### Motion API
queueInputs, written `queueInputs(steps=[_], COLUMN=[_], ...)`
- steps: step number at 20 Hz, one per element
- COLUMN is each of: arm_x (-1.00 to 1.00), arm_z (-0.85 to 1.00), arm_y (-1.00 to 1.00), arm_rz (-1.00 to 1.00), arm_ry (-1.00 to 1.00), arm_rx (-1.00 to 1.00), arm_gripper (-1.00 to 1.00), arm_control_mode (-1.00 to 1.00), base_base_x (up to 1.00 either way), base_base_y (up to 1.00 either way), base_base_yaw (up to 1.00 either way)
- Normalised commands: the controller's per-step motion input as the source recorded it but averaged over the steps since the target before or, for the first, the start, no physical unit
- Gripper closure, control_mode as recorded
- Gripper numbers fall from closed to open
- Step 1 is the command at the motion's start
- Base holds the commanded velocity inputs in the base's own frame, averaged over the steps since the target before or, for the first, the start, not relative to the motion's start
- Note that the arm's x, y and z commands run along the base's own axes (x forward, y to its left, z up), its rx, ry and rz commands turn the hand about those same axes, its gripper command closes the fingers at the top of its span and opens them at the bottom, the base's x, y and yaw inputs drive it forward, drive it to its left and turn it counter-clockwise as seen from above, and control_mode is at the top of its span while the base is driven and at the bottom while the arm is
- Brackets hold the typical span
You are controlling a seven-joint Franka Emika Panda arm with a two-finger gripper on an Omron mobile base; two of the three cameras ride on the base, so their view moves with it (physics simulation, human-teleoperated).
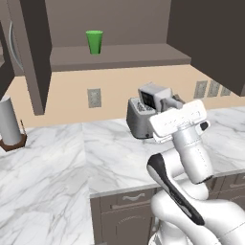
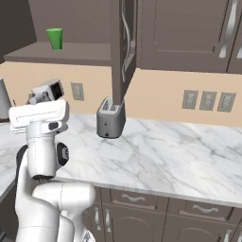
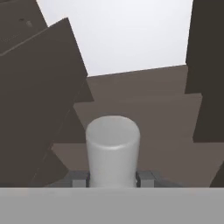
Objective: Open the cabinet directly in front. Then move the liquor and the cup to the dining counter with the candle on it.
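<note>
Left base view shows the cup (image 1: pixel 94 42) upright on the shelf of the cabinet (image 1: pixel 119 56), at 11 o'clock, with both doors open. The toaster (image 1: pixel 136 119) stands below on the marble worktop (image 1: pixel 57 158). In the hand view the gripper (image 3: pixel 113 178) is clamped on a grey cylinder (image 3: pixel 113 148); one cannot tell whether it is the liquor.

— Where does the cup (image 1: pixel 94 41) stand?
— On the shelf (image 1: pixel 119 56) inside the open cabinet (image 2: pixel 122 52), toward its left end, above the tabletop (image 1: pixel 110 148).
— And below it?
— A toaster (image 2: pixel 111 117) sits on the tabletop against the wall, under the open right door. The arm's hand (image 3: pixel 113 180) is raised in front of the toaster. A cylinder on a stand (image 1: pixel 10 123) sits far left.
</note>
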Motion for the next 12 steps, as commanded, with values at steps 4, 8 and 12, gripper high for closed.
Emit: queueInputs(steps=[4,8,12], arm_x=[-1.00,-1.00,-1.00], arm_z=[0.00,0.00,0.00], arm_y=[-0.11,-0.12,-0.13], arm_rz=[0.00,0.00,0.00], arm_ry=[0.16,0.12,0.06], arm_rx=[0.00,0.00,0.00], arm_gripper=[1.00,1.00,1.00], arm_control_mode=[-1.00,-1.00,-1.00], base_base_x=[0.00,0.00,0.00], base_base_y=[0.00,0.00,0.00], base_base_yaw=[0.00,0.00,0.00])
